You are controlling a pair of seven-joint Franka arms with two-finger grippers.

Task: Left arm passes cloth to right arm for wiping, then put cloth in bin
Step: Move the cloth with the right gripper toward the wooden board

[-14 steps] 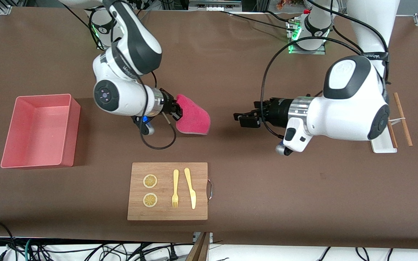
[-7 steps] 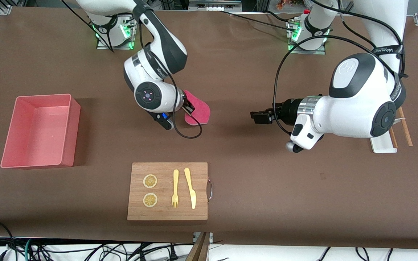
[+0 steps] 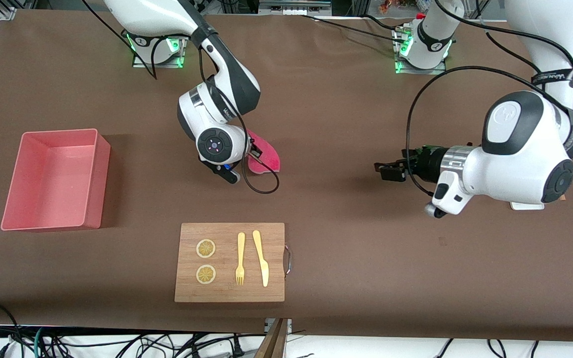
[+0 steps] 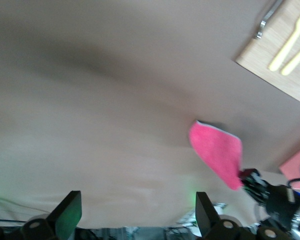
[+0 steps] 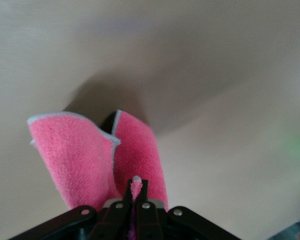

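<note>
- Since the cloth (image 3: 265,158) hangs pinched in the right gripper (image 3: 252,155) and not the left, the handover looks done and the wiping step is in hand.
- The right gripper is clamped tight on one edge of the cloth; in the right wrist view the fingers (image 5: 126,192) meet with a tuft of cloth (image 5: 95,155) squeezed between them, and the rest droops toward the table (image 3: 346,124).
- Whether the cloth's low edge touches the table I cannot tell; its shadow sits close under it.
- The cloth is over the middle of the table, farther from the front camera than the board (image 3: 230,262) and well apart from the bin (image 3: 55,179).
- The left gripper (image 3: 387,171) is spread wide and holds nothing; it hovers over bare table toward the left arm's end, well apart from the cloth, and that arm is moving.
- From the left wrist view the cloth (image 4: 216,152) shows small and far off, with its own fingers (image 4: 67,212) standing wide apart.
- Next move, as I judge it: press the cloth flat to the table and drag it, keeping the pinch firm so the soft fabric does not slip out.
- After that the cloth must travel to the bin at the right arm's end, which stands empty, and the grip must open above it.
- The board, carrying a fork (image 3: 240,258), knife (image 3: 261,258) and two lemon slices (image 3: 206,248), lies near the wiping path and is best avoided.
</note>
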